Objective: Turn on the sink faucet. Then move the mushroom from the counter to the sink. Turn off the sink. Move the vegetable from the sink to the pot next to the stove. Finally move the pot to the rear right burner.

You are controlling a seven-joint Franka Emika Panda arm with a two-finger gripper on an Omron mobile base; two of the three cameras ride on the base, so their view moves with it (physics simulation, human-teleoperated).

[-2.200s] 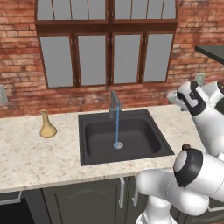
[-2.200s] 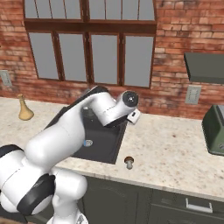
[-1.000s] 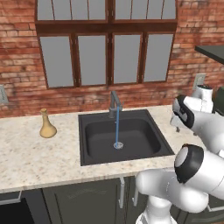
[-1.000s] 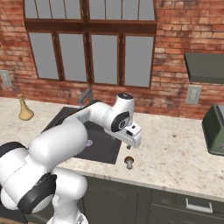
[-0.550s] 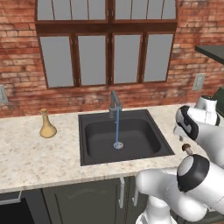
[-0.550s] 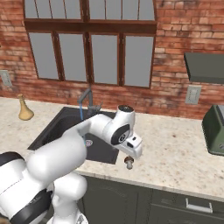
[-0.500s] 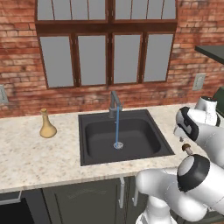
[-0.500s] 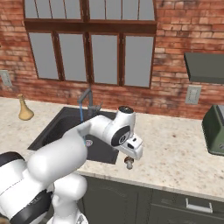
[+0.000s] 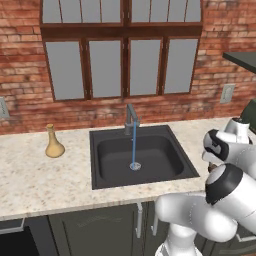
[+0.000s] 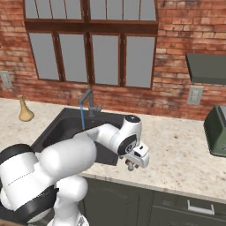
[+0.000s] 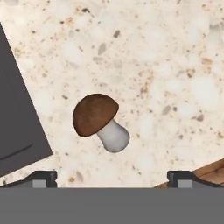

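Mushroom point(image 11: 99, 121) lies on its side on the speckled counter point(image 11: 166, 65), brown cap toward the sink, pale stem pointing away from it. It sits just right of the black sink's point(image 9: 137, 155) right rim, near the counter's front edge. Nothing touches it.

My claw point(image 11: 112, 177) hangs directly over the mushroom, fingers spread wide apart, one dark fingertip point(image 11: 41, 177) on each side of the hand view, the mushroom lying between and beyond them. No contact with it; I hold nothing. From the right base view my hand point(image 10: 134, 159) points down at the counter just past the sink's right front corner, and the mushroom is mostly visible beneath it. From the left base view the wrist sits low at the right, beside the sink.

Faucet point(image 9: 131, 117) stands at the back middle of the sink, spout reaching forward. A thin blue stream of water point(image 9: 133, 145) drops from it to the basin floor, so the tap runs.

A tan vase point(image 9: 53, 144) stands upright on the counter well left of the sink. Far right on the counter, a dark green toaster point(image 10: 217, 131). Brick wall point(image 10: 176, 53) behind, with a four-pane window point(image 9: 122, 67) above the sink and an outlet point(image 10: 194, 95) right of it.
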